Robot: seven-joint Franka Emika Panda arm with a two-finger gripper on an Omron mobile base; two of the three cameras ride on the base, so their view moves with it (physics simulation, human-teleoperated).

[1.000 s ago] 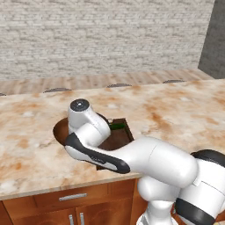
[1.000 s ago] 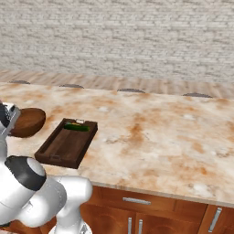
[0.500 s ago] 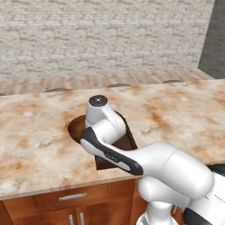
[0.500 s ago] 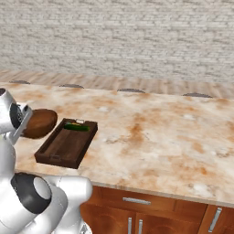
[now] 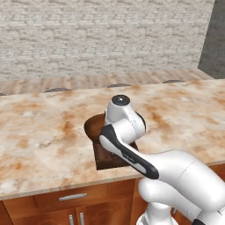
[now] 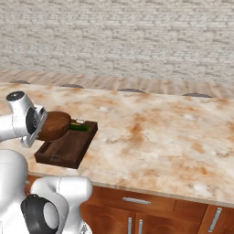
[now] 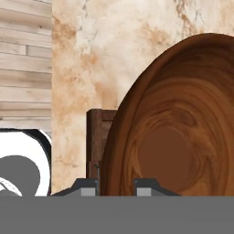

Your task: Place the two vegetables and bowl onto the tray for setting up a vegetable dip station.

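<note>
While the bowl (image 7: 173,137) hangs tilted over the tray, you have the pincer (image 7: 112,186) clenched on its rim, one fingertip (image 7: 87,186) outside the wall and the other inside against the hollow. From the hand camera you see the bowl's reddish-brown inside rising straight ahead of the pincer, and a corner of the dark tray (image 7: 98,132) just beyond the outer fingertip.

From the right base camera you see the bowl (image 6: 54,125) held clear of the bench, tipped with its rounded underside showing, right at the end of the arm where the pincer grips it. Below it and a little beyond the pincer lies the tray (image 6: 68,148), and at the tray's far end, past the bowl from the pincer, lies the dark green vegetable (image 6: 80,128) inside the rim. You cannot make out the carrot with any certainty from here.

From the left base camera the arm's white wrist covers most of the grip; you see the bowl (image 5: 93,127) peeking out on one side of it and the near end of the tray (image 5: 110,159) beneath. Around everything spreads the marbled bench (image 6: 151,137), backed by a pale stone wall (image 6: 119,36).
</note>
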